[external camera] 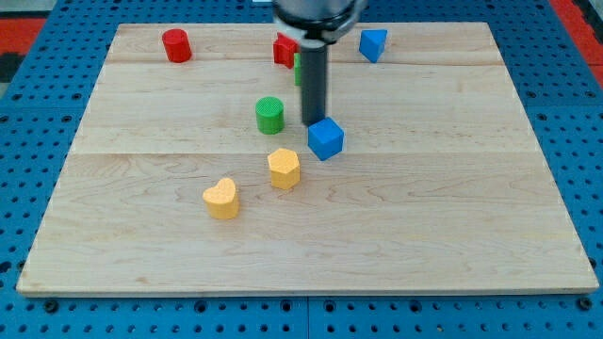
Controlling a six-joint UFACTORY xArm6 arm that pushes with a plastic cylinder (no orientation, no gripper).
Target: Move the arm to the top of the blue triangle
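My tip rests on the light wooden table top a little above its middle, touching or almost touching the upper left side of the blue cube-shaped block. There is no claw on this arm, only the straight dark rod, so nothing is held and nothing can open or close.

The task's thing, the blue triangle-shaped block, stands near the top edge of the table, a little right of the middle of that edge and well apart from my tip. Only a narrow strip of wood is free between it and the top edge, and this strip is the place to reach.

To do the step well, I judge that the tip should first go away from the blue cube without pushing it. Then it should travel toward the top edge on the right side of the rod's present place, because on the left a red block and a green block, both partly hidden behind the rod, stand close. The tip should pass around the triangle, not through it, and stop just above it.

The green cylinder, the yellow hexagon block, the yellow heart-shaped block and the red cylinder are all out of this way.
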